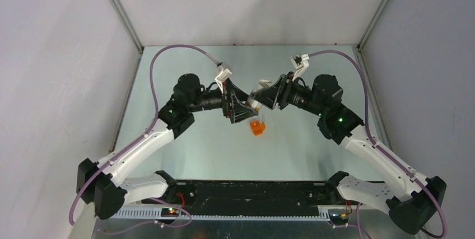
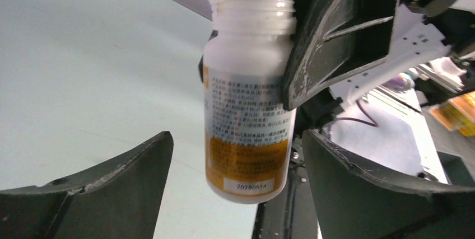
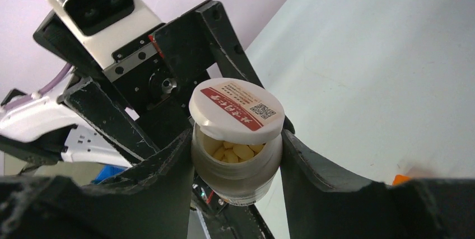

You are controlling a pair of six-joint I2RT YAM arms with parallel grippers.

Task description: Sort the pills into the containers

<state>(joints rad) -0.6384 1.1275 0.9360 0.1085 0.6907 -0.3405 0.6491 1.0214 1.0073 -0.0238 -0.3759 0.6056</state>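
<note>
White pill bottle (image 3: 235,176), cap (image 3: 235,107) ajar, hangs gripped by the right pincer (image 3: 236,138); the left pincer (image 2: 234,137) stands wide open either side of it; the orange cup (image 1: 257,127) sits on the surface (image 1: 213,146) just below.

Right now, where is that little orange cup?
In the top view the orange cup stands on the table near its middle, just on the near side of the left gripper and right gripper.
</note>
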